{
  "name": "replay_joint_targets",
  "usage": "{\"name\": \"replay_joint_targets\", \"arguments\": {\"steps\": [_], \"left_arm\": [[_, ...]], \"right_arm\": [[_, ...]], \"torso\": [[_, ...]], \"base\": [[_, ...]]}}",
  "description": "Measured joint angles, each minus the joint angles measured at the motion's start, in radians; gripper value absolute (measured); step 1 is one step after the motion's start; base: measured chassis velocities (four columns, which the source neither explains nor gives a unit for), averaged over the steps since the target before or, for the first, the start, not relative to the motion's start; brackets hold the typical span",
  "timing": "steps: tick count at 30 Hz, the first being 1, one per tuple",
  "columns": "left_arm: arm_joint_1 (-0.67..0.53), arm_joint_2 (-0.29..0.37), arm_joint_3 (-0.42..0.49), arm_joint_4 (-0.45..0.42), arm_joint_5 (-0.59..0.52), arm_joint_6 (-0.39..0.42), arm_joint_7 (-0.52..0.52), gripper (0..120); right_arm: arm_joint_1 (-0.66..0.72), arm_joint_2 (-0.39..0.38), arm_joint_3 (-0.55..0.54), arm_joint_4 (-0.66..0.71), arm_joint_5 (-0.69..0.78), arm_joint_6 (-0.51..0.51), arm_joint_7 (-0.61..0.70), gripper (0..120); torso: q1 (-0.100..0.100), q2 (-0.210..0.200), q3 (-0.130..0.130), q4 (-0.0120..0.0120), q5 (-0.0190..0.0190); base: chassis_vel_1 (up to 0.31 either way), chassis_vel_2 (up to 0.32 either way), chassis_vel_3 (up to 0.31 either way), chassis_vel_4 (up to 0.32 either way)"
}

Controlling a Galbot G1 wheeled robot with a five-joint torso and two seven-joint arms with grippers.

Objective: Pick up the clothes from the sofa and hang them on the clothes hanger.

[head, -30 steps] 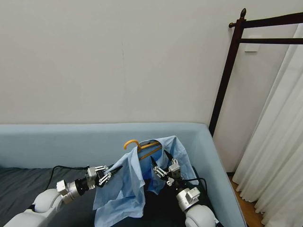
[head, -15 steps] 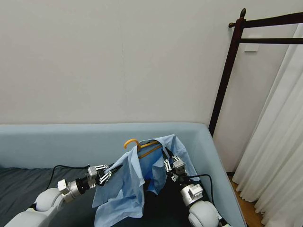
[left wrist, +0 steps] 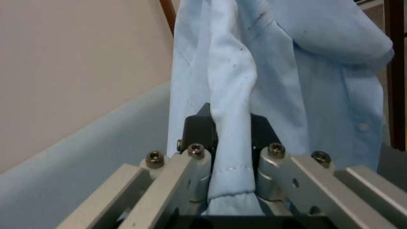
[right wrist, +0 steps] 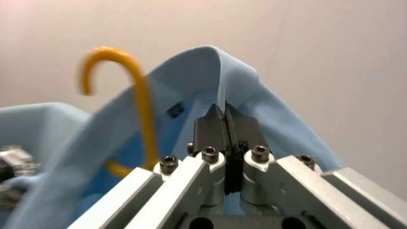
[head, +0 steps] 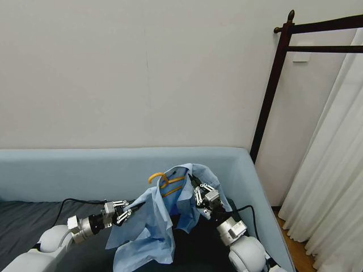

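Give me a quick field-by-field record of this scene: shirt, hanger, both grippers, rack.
shirt: light blue, draped on hanger, held above sofa
hanger: orange, hook out at the collar
left gripper: shut on a shirt fold
right gripper: shut on the collar edge
rack: dark wood, beyond the sofa's right end

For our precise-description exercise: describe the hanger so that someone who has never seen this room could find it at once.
Start at the pale blue sofa along the wall. Above its seat the left gripper and right gripper hold up a light blue shirt. The hanger sits in its collar, its curved hook poking out, orange-yellow against all the blue cloth.
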Motion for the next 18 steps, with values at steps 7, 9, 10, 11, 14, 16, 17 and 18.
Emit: {"name": "replay_joint_targets", "arguments": {"steps": [7, 9, 10, 11, 14, 16, 17, 18], "left_arm": [[-0.013, 0.002, 0.000, -0.014, -0.040, 0.014, 0.010, 7], [-0.011, 0.008, 0.000, -0.024, -0.065, 0.023, 0.036, 7], [-0.011, 0.008, 0.000, -0.024, -0.065, 0.023, 0.036, 7], [-0.009, 0.012, 0.000, -0.028, -0.077, 0.030, 0.058, 7], [-0.014, 0.023, 0.000, -0.027, -0.099, 0.043, 0.098, 7], [-0.020, 0.026, 0.000, -0.024, -0.106, 0.045, 0.102, 7], [-0.033, 0.031, 0.004, -0.017, -0.118, 0.049, 0.108, 7], [-0.047, 0.035, 0.008, -0.008, -0.127, 0.052, 0.116, 7]], "right_arm": [[-0.051, -0.020, 0.026, -0.036, -0.168, 0.019, -0.146, 0], [-0.059, -0.021, 0.029, -0.053, -0.216, 0.022, -0.122, 0], [-0.059, -0.021, 0.029, -0.053, -0.216, 0.022, -0.122, 0], [-0.061, -0.021, 0.029, -0.060, -0.239, 0.022, -0.082, 0], [-0.072, -0.023, 0.022, -0.058, -0.241, 0.015, -0.020, 8], [-0.075, -0.026, 0.018, -0.054, -0.230, 0.022, -0.018, 11], [-0.080, -0.033, 0.009, -0.049, -0.212, 0.044, -0.018, 17], [-0.084, -0.040, 0.000, -0.042, -0.186, 0.070, -0.026, 20]], "torso": [[0.000, 0.000, 0.000, -0.0002, 0.0001], [0.000, 0.000, 0.000, -0.0002, 0.0003], [0.000, 0.000, 0.000, -0.0002, 0.0003], [0.000, 0.000, 0.000, -0.0001, 0.0003], [0.000, 0.000, 0.000, 0.0001, 0.0001], [0.000, 0.000, 0.000, 0.0001, 0.0001], [0.000, 0.000, 0.000, 0.0002, 0.0001], [0.000, 0.000, 0.000, 0.0002, 0.0001]], "base": [[0.000, 0.000, 0.000, 0.000], [0.000, 0.000, 0.000, 0.000], [0.000, 0.000, 0.000, 0.000], [0.000, 0.000, 0.000, 0.000], [0.000, 0.000, 0.000, 0.000], [0.000, 0.000, 0.000, 0.000], [0.000, 0.000, 0.000, 0.000], [0.000, 0.000, 0.000, 0.000]]}}
